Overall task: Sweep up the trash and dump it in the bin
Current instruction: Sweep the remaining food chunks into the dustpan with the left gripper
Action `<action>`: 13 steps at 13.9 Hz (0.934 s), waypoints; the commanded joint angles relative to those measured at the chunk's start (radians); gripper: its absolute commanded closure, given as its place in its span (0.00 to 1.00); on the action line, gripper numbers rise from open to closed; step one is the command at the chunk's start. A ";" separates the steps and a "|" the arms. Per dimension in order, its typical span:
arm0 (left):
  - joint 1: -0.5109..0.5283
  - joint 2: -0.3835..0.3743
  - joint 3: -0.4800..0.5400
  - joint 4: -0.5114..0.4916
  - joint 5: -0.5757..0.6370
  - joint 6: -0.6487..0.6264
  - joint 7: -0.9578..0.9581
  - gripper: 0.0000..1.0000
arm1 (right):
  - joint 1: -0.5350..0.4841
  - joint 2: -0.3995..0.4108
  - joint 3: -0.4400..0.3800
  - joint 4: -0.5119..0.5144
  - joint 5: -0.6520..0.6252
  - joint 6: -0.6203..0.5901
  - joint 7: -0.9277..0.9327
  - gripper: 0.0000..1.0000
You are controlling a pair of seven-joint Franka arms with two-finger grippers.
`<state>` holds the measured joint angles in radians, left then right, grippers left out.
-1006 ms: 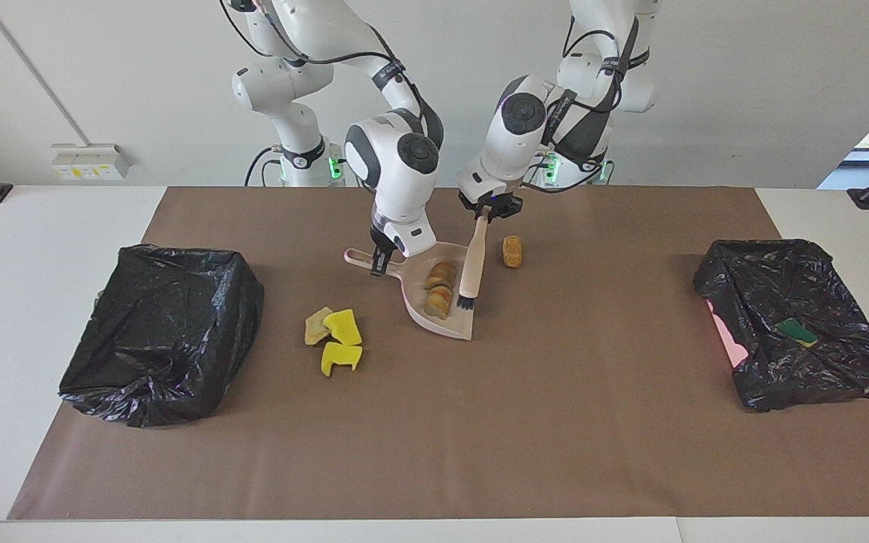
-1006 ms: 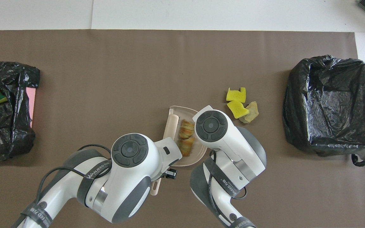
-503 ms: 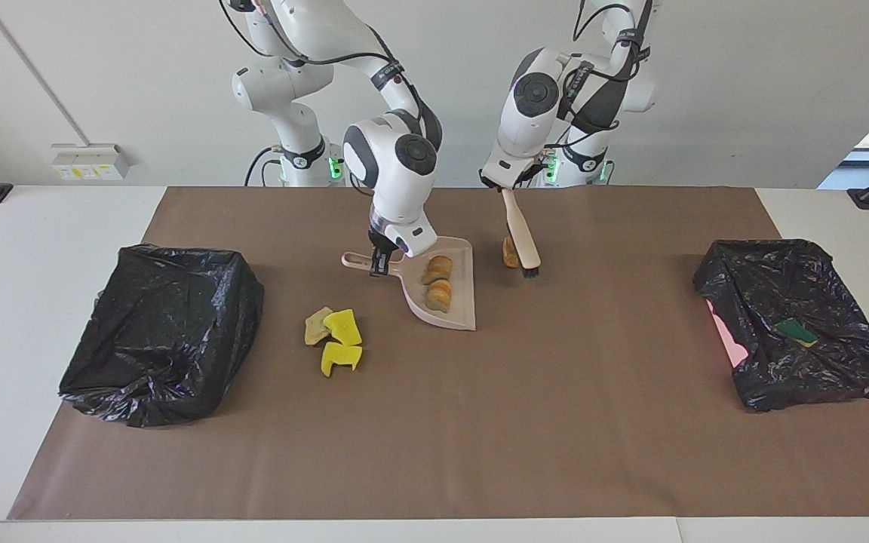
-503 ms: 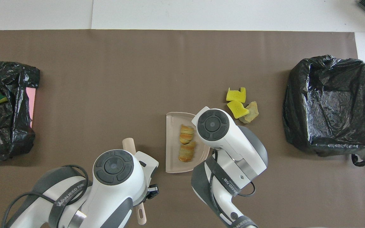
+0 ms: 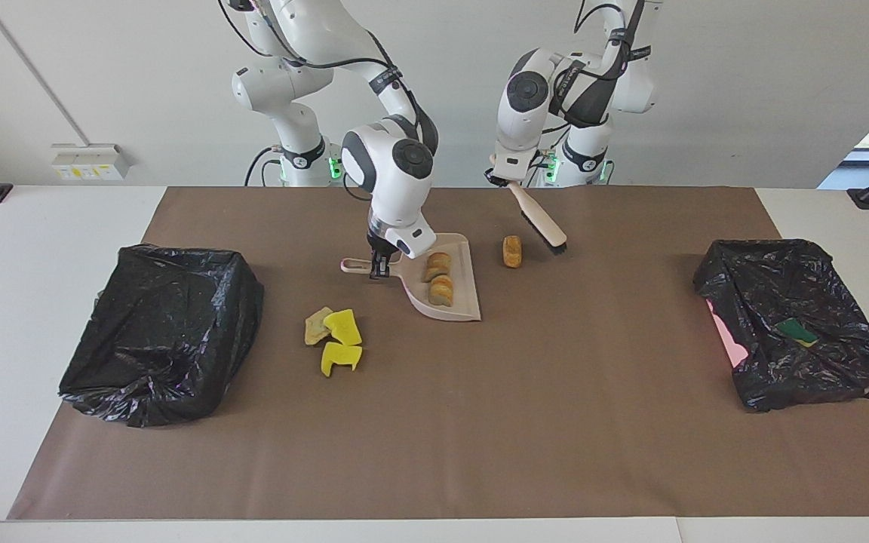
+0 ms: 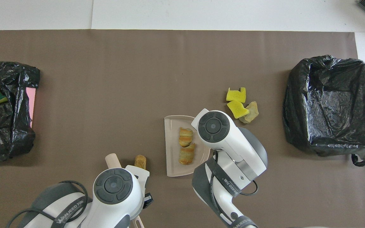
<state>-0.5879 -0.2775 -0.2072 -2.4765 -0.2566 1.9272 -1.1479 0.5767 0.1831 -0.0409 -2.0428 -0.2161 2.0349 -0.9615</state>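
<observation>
My right gripper (image 5: 379,265) is shut on the handle of the pink dustpan (image 5: 468,302), which sits low at the mat in the middle. Two tan bread chunks (image 5: 440,280) lie in the pan; they also show in the overhead view (image 6: 186,145). A third chunk (image 5: 511,251) lies on the mat beside the pan, toward the left arm's end. My left gripper (image 5: 508,183) is shut on the brush (image 5: 538,219), held slanted with its bristles just past that chunk. Two yellow sponge scraps (image 5: 336,338) and a tan scrap lie on the mat toward the right arm's end.
A black-lined bin (image 5: 163,332) stands at the right arm's end of the mat. A second black-lined bin (image 5: 819,362) stands at the left arm's end and holds a green-and-yellow sponge piece (image 5: 796,330).
My left gripper lifted the brush out of the dustpan and swung it toward the left arm's end, past the loose chunk. The dustpan turned slightly with its two chunks inside.
</observation>
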 commanded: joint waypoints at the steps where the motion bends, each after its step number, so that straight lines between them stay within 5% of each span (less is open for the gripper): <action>1: -0.038 0.070 0.008 -0.038 -0.070 0.165 -0.023 1.00 | -0.009 -0.019 0.007 -0.046 0.003 0.041 -0.023 1.00; 4: -0.053 0.136 0.008 0.014 -0.131 0.312 0.063 1.00 | -0.009 -0.020 0.007 -0.045 0.003 0.027 -0.013 1.00; 13: -0.127 0.178 0.002 0.100 -0.165 0.358 0.580 1.00 | -0.009 -0.020 0.006 -0.036 0.003 0.002 0.021 1.00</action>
<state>-0.6823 -0.1129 -0.2150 -2.4060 -0.4051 2.2703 -0.6301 0.5747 0.1794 -0.0408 -2.0505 -0.2158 2.0428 -0.9548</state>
